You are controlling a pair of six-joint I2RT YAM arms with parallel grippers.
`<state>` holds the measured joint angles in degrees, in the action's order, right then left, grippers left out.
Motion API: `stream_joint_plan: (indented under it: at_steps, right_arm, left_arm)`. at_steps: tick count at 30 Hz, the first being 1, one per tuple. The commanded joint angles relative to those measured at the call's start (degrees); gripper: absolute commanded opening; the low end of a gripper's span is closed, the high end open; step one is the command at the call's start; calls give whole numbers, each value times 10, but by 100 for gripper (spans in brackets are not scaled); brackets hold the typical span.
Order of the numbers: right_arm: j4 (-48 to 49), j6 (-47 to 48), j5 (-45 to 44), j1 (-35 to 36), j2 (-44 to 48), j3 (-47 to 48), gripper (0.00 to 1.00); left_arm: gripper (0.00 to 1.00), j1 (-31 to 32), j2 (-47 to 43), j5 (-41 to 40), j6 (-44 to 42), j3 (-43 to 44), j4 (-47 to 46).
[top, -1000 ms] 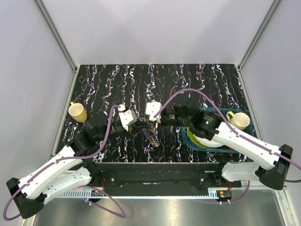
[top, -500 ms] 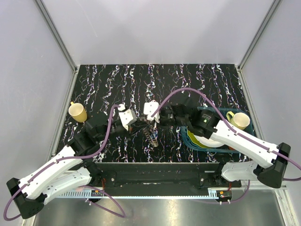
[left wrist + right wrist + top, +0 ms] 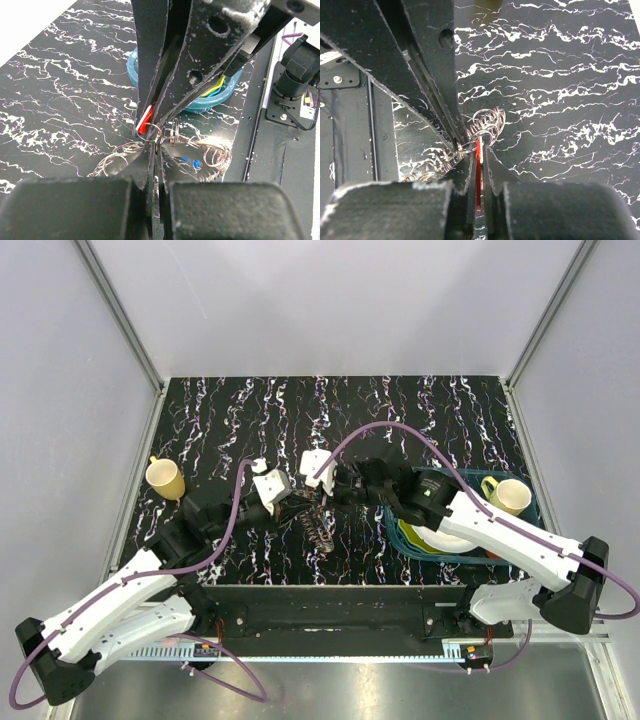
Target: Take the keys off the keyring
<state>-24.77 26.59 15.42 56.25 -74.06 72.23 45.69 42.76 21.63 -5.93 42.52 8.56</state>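
The keyring [image 3: 319,526], a tangle of silvery wire rings, hangs between my two grippers well above the tabletop. My left gripper [image 3: 293,506] [image 3: 156,148] is shut on one of its thin rings [image 3: 159,134]. My right gripper [image 3: 328,498] [image 3: 479,148] faces it tip to tip, shut on the red key [image 3: 479,172] [image 3: 146,122], which is still linked to a ring. The blue key heads [image 3: 197,163] show among the loose rings [image 3: 218,155] below. More coils [image 3: 487,122] bunch beyond the right fingertips.
A yellow mug [image 3: 165,478] stands at the table's left side. At the right, a teal bin [image 3: 432,540] [image 3: 134,62] holds yellow-green and white plates, with a pale yellow mug [image 3: 508,496] in it. The table's near edge rail [image 3: 330,590] lies in front of the keyring.
My right gripper has closed onto the red key and shifted slightly left toward the left gripper. The left gripper stays shut on the ring; the cluster swung a little.
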Motion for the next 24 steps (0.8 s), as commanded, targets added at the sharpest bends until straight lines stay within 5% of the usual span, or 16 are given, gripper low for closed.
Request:
stream_joint_plan:
  at_steps: [1,24]
  right_arm:
    - [74,-43,0,7,-26,35,0]
    - [65,-75,-27,11,-58,56,0]
  left_arm:
    - [0,12,0,68,27,6,-129]
    - [0,13,16,91,58,8,-168]
